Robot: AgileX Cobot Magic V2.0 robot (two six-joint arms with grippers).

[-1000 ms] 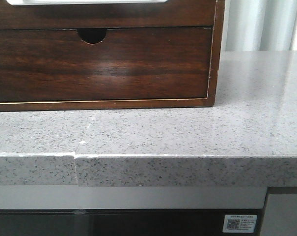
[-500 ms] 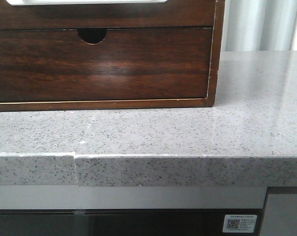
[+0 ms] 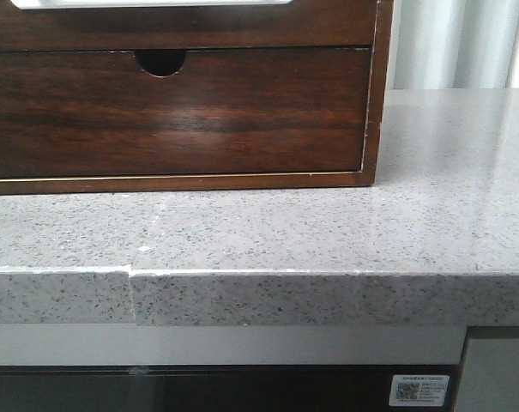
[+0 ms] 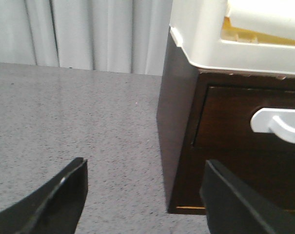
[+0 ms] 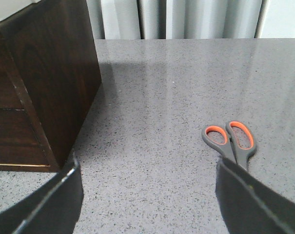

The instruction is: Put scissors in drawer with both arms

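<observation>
Below the countertop (image 3: 328, 232), unreadable QR label (image 3: 419, 390).

The light is soft, even and rather cool in all three views. In the front view a pale sheen lies across the glossy wooden front with the finger notch (image 3: 178, 112), and the tabletop (image 3: 413, 215) shines lightly at the right. The white tray (image 4: 220, 34) in the left wrist view is overexposed, almost without detail. The cabinet (image 5: 54, 73) throws a soft shadow on the tabletop in the right wrist view. The dark fingers (image 5: 49, 204) near the lens are blurred.
</observation>
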